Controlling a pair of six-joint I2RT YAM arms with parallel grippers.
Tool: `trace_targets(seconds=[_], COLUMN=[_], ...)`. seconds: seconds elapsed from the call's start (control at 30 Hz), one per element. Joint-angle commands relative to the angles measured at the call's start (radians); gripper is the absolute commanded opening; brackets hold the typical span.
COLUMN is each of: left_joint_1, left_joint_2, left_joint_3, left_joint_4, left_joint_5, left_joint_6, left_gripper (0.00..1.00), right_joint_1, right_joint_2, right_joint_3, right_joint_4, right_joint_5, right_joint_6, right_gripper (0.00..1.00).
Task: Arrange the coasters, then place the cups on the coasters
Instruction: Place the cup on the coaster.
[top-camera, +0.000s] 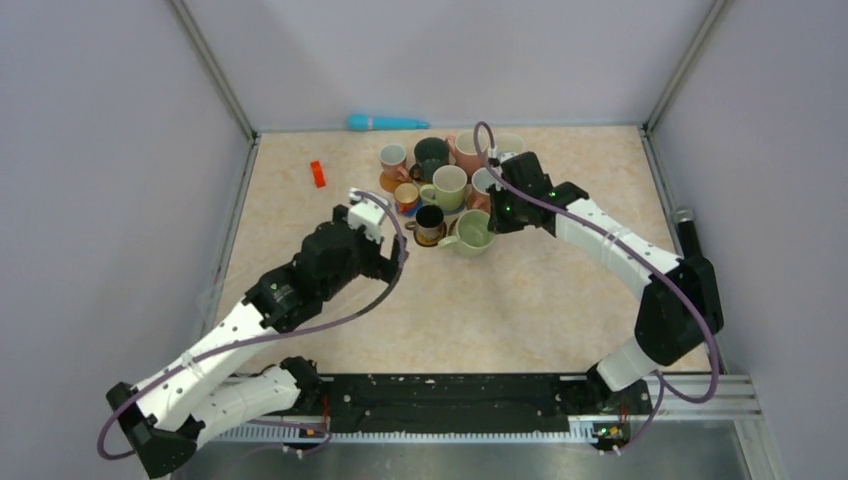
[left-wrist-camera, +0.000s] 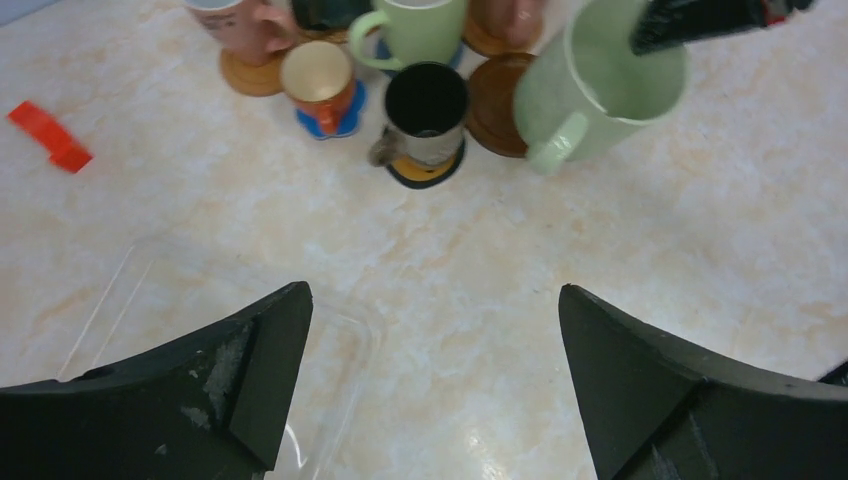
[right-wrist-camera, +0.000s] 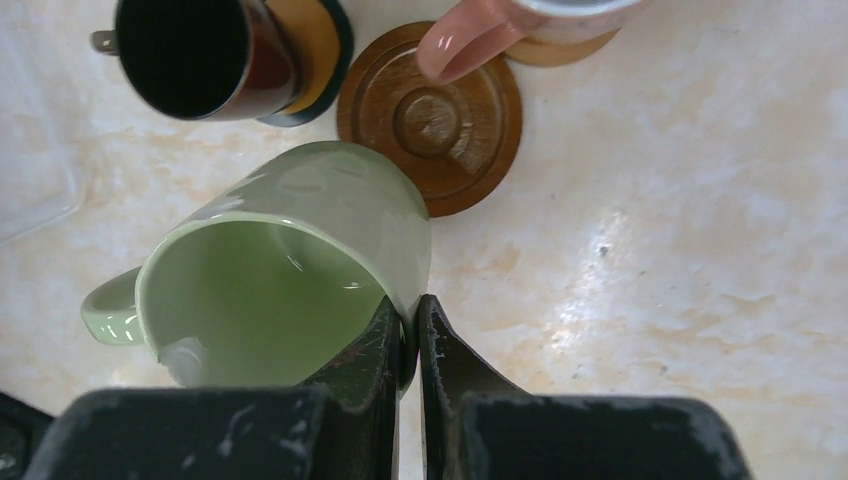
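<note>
nine mugs (top-camera: 447, 185) crowd one bare brown coaster (right-wrist-camera: 430, 118). the right gripper (right-wrist-camera: 412, 312) is clamped on the rim of one pale green mug (right-wrist-camera: 300, 210), tilted just beside that coaster. the left gripper (left-wrist-camera: 435, 295), fingers wide apart, hangs off to the coaster's left.

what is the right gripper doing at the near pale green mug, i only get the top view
Observer: In the right wrist view the right gripper is shut on the pale green mug at its rim, one finger inside and one outside, with the mug tilted.
Operator: anywhere free to set it
Observer: A brown coaster lies right beside the mug with no cup standing on it.
Operator: and the other arm
Observer: The left wrist view shows the left gripper open and holding nothing, above the table.
</note>
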Motion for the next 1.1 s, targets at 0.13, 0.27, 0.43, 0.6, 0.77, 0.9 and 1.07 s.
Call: trace_targets(seconds=[0.13,0.27,0.43,0.6,0.77,0.9,1.07], left_joint_1=[0.206,0.206,0.207,0.206,0.206,0.205,0.207], left_joint_2=[-0.101,-0.174,-0.249,-0.274,-0.276,-0.282,-0.299], left_joint_3=[0.073,0.000,-0.065,-0.082,-0.083,-0.083,-0.090], left_joint_4=[-0.201,-0.184,-0.142,-0.132,-0.137,-0.139,-0.130], left_joint_5=[-0.022,-0.142,-0.127,-0.166,-0.167,-0.167,-0.171], left_joint_6=[-0.049,-0.040,-0.052,-0.038,-0.032,-0.030,-0.026], left_gripper=[0.99,0.99,0.99,0.99,0.99,0.99,0.99], right_joint_1=[-0.002,-0.002,-0.001,-0.002,-0.001,-0.002,-0.001], right_joint_2=[0.103,0.162,0.213,0.254,0.297,0.324,0.353], right_joint_3=[0.210,0.273,0.307,0.333,0.361,0.381,0.405], right_joint_4=[-0.061,-0.100,-0.113,-0.114,-0.122,-0.131,-0.146], right_joint_5=[0.133,0.132,0.124,0.125,0.127,0.149,0.170], right_joint_6=[-0.144,-0.155,-0.148,-0.131,-0.118,-0.120,-0.122], right_gripper=[0.00,0.00,0.00,0.00,0.00,0.00,0.00])
